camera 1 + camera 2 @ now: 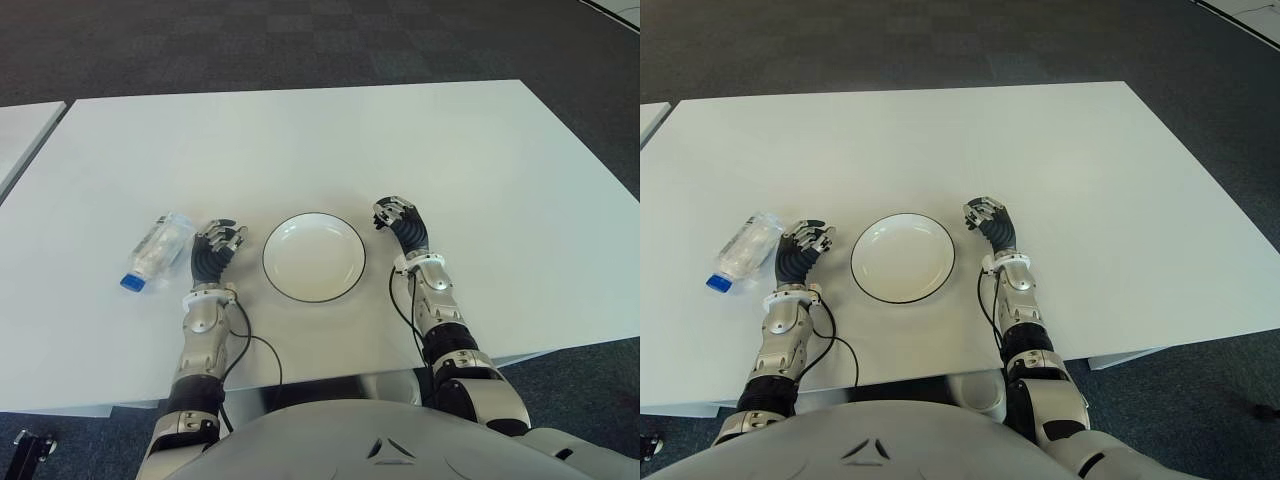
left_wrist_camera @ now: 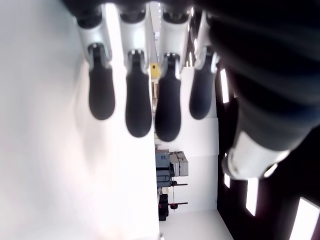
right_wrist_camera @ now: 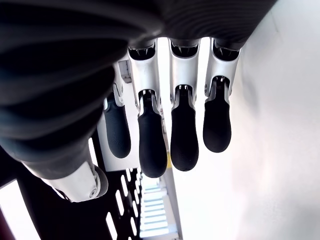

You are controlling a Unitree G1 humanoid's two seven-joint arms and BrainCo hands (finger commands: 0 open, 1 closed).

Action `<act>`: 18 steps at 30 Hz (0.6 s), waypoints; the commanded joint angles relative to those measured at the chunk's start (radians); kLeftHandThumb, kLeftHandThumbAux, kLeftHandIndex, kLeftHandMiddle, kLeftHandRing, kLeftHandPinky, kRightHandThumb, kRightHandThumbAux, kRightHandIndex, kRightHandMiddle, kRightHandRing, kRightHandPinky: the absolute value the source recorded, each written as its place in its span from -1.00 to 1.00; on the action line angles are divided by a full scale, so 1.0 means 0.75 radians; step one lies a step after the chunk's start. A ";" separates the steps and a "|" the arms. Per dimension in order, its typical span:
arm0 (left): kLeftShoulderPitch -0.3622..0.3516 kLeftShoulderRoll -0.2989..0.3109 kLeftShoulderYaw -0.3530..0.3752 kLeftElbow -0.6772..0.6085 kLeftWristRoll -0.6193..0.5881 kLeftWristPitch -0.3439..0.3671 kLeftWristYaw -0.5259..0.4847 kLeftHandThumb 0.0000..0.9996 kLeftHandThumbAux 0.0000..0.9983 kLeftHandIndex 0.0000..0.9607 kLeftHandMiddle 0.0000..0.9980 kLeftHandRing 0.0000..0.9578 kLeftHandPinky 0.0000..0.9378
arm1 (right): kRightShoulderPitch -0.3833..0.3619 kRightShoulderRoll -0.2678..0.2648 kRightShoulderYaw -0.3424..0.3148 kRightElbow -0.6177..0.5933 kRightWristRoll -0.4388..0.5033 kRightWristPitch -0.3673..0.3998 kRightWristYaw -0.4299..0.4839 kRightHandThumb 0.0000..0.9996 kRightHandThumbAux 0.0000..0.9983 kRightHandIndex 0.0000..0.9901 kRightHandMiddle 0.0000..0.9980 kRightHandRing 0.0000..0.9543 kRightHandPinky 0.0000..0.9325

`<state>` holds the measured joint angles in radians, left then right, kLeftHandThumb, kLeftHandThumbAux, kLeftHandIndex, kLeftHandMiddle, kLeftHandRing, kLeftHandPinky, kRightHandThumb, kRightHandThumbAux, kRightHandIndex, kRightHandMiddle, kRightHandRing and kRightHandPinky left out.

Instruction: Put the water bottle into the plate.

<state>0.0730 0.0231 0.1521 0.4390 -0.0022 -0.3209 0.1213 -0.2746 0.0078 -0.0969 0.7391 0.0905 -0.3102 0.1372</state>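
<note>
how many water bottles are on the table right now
1. The water bottle lies on its side on the white table, just left of the left hand, blue cap toward the robot. The plate holds nothing. Nothing seems to hide another.

Label print on the water bottle too small to read.

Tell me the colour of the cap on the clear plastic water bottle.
Blue. The cap of the clear plastic water bottle shows best in the left eye view.
</note>
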 commanded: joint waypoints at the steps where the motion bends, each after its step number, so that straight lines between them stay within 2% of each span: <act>1: 0.079 -0.030 0.008 0.072 -0.023 0.125 0.008 0.41 0.43 -0.10 0.16 0.17 0.15 | 0.094 0.008 0.004 0.068 -0.003 0.105 -0.010 0.41 0.46 -0.12 0.27 0.26 0.27; 9: 0.107 -0.033 -0.002 0.000 -0.020 0.101 0.005 0.41 0.43 -0.10 0.19 0.21 0.20 | 0.095 0.009 0.000 0.066 0.002 0.105 0.000 0.41 0.46 -0.12 0.26 0.26 0.26; 18: 0.140 -0.006 -0.054 -0.087 0.141 0.057 0.099 0.41 0.43 -0.10 0.20 0.23 0.24 | 0.099 0.009 0.003 0.061 -0.002 0.103 0.001 0.41 0.46 -0.12 0.27 0.27 0.28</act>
<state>0.1406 0.0244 0.1296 0.3506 0.0709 -0.3134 0.1721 -0.2720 0.0079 -0.0969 0.7341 0.0872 -0.3102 0.1414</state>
